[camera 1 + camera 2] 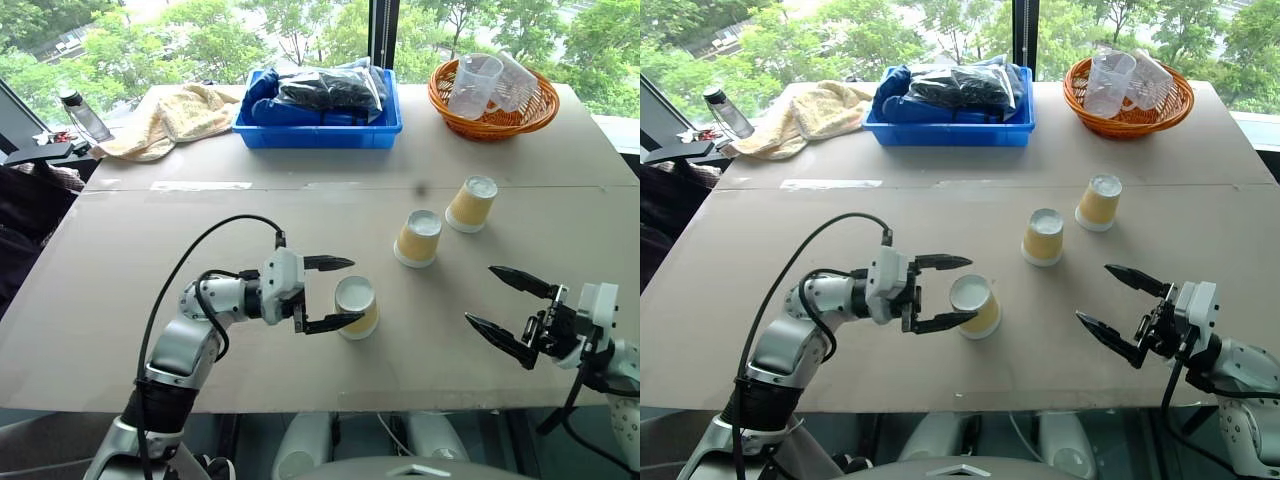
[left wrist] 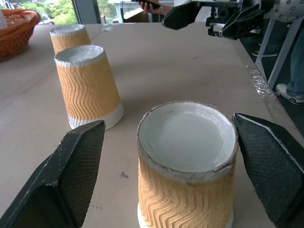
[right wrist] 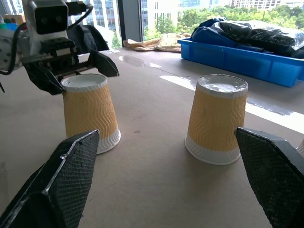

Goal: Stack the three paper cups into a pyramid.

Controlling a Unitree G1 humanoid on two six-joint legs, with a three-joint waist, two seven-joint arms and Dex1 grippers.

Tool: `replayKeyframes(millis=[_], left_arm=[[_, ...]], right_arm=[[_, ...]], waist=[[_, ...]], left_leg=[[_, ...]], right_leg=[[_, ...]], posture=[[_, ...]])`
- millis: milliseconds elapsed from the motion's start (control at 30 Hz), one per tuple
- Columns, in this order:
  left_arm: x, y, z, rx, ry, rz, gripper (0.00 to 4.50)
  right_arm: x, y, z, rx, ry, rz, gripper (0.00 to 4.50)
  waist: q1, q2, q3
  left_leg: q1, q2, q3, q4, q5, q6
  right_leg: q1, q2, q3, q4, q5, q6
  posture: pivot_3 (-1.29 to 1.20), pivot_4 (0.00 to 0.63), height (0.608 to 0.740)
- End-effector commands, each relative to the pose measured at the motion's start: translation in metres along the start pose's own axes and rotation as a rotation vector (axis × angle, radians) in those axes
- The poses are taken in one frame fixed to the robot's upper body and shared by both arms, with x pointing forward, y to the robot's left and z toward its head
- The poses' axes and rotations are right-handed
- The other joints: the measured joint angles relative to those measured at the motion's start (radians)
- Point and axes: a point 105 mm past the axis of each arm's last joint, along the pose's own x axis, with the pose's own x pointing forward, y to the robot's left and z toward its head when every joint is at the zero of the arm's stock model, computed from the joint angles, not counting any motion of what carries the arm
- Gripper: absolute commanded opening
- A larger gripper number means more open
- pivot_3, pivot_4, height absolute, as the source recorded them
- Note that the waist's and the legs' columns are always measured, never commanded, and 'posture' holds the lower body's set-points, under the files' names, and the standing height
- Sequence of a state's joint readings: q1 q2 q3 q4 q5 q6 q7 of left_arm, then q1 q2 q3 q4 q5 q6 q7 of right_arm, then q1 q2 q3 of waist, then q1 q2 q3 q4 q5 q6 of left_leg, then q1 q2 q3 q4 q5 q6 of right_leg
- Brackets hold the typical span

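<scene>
Three tan paper cups stand upside down and apart on the table, none stacked. The nearest cup (image 1: 357,306) sits between the fingers of my left gripper (image 1: 338,293), which is open, with a gap only on the left side of the cup in the left wrist view. The middle cup (image 1: 418,240) and the far cup (image 1: 471,205) stand in a line towards the back right. My right gripper (image 1: 480,295) is open and holds nothing, low over the table to the right of the nearest cup, pointing at the cups (image 3: 217,118).
At the back stand a blue bin (image 1: 318,136) with dark bags, an orange basket (image 1: 495,128) with clear measuring cups, a yellow towel (image 1: 170,118) and a bottle (image 1: 85,115). The table's front edge runs just below both grippers.
</scene>
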State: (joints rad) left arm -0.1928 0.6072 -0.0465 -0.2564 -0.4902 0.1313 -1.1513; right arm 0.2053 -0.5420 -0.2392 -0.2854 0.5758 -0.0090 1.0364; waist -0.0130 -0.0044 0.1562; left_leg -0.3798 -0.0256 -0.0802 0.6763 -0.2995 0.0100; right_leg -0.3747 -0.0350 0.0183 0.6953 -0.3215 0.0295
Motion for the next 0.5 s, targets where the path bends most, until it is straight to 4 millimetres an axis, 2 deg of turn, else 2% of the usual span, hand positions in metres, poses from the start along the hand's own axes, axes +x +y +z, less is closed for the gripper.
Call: replayKeyframes(millis=[33,67,200,367,500], left_arm=[[-0.024,0.013,0.039,0.010,-0.070,0.077,4.40],[-0.029,0.016,0.044,0.004,-0.067,0.088,4.40],[-0.061,0.028,0.055,-0.023,0.034,0.103,4.40],[-0.073,0.035,0.063,-0.003,0.081,0.089,4.40],[-0.076,0.039,0.070,0.023,0.078,0.081,4.40]], right_arm=[[0.015,-0.016,-0.004,-0.023,0.014,-0.108,4.50],[0.019,-0.019,-0.006,-0.023,0.020,-0.128,4.50],[0.055,-0.034,-0.008,-0.030,0.017,-0.193,4.50],[0.086,-0.050,-0.006,-0.029,-0.017,-0.237,4.50],[0.103,-0.048,-0.002,0.008,-0.060,-0.206,4.50]], waist=[[-0.002,0.000,0.000],[-0.004,0.000,0.000],[-0.008,0.001,0.001],[0.000,0.002,0.002],[-0.002,0.002,0.002]], left_leg=[[0.000,0.000,0.000,0.000,0.000,0.000],[0.000,0.000,0.000,0.000,0.000,0.000],[0.000,0.000,0.000,0.000,0.000,0.000],[-0.001,-0.001,0.000,0.000,0.000,0.000],[-0.002,-0.001,0.000,0.000,0.000,-0.001]], right_leg=[[0.000,0.000,0.000,0.000,0.000,0.000],[0.000,0.000,0.000,0.000,0.000,0.000],[-0.001,0.000,0.000,0.001,0.000,0.000],[-0.002,0.000,0.000,0.000,0.000,0.000],[-0.002,0.000,-0.001,0.000,0.000,0.000]], posture=[[0.00,0.150,0.740],[0.00,0.150,0.740],[0.00,0.150,0.740],[0.00,0.150,0.740],[0.00,0.150,0.740]])
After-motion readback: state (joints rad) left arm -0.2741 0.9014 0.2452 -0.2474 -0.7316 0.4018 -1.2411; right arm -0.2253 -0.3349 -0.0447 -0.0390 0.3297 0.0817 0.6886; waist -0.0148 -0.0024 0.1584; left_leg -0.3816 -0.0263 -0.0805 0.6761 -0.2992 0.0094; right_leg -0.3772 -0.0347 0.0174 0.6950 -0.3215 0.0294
